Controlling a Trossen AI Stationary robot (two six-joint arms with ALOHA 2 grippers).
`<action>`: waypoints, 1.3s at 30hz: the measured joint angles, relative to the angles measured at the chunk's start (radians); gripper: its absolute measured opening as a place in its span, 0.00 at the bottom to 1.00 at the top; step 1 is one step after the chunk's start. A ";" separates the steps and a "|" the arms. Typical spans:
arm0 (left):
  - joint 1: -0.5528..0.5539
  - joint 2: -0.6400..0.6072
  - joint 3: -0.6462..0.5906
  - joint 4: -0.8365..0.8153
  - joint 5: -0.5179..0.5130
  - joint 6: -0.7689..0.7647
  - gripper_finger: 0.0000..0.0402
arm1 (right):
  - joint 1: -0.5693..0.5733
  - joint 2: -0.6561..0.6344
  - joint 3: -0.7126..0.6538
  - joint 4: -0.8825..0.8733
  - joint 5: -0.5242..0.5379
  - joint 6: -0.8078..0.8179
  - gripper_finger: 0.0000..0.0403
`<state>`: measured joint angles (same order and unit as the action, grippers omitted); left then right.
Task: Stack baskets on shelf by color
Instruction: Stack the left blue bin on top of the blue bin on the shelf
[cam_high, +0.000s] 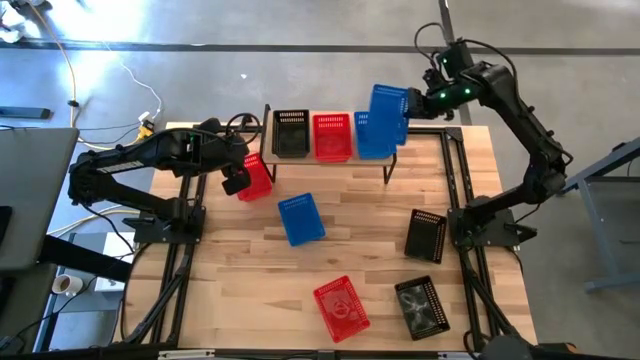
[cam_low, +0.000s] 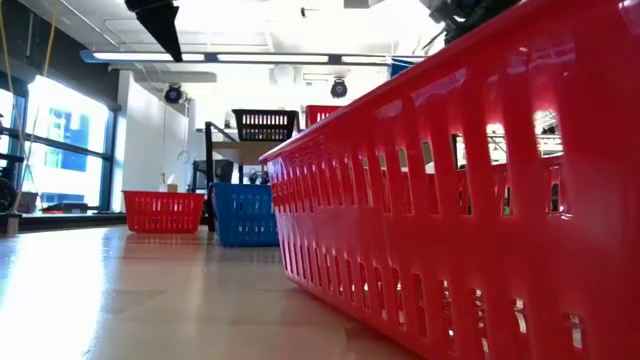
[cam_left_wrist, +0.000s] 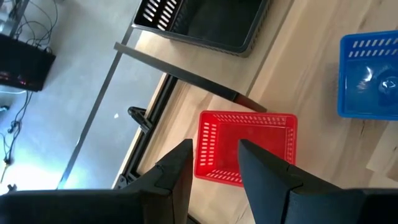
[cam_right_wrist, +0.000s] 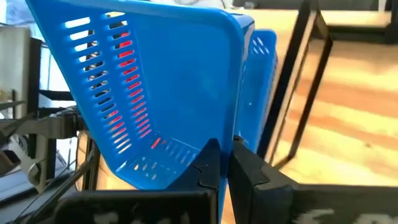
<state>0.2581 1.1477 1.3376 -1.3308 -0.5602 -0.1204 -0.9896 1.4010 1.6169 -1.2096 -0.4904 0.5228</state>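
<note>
High view shows, nearest the front edge of the table (cam_high: 250, 250) and farthest from the shelf (cam_high: 330, 160), a red basket (cam_high: 341, 306) and a black basket (cam_high: 421, 305), both empty. Closer to the shelf lie a second black basket (cam_high: 426, 235) and an empty blue basket (cam_high: 301, 218). Just in front of the shelf's left end sits another red basket (cam_high: 256, 178), empty, with the left gripper (cam_high: 236, 182) hovering over it, fingers (cam_left_wrist: 264, 177) spread and holding nothing. On the shelf, left to right, stand a black basket (cam_high: 290, 132), a red basket (cam_high: 332, 137) and a blue basket (cam_high: 366, 135), none holding anything. Above the shelf's right end the right gripper (cam_high: 412, 105) pinches the wall of a tilted blue basket (cam_high: 389, 118), partly over the blue one there.
</note>
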 joint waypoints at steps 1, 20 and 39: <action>0.000 0.000 0.000 0.000 0.000 0.000 0.29 | 0.007 0.000 0.000 -0.003 0.003 0.000 0.00; 0.000 0.000 0.000 -0.004 0.002 0.017 0.29 | 0.149 0.031 0.132 -0.001 0.067 0.026 0.00; -0.001 0.000 0.000 -0.004 0.000 0.015 0.29 | 0.100 0.311 0.491 -0.362 0.088 -0.101 0.00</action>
<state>0.2575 1.1481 1.3376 -1.3348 -0.5606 -0.1051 -0.8898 1.7115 2.1079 -1.5718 -0.4024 0.4221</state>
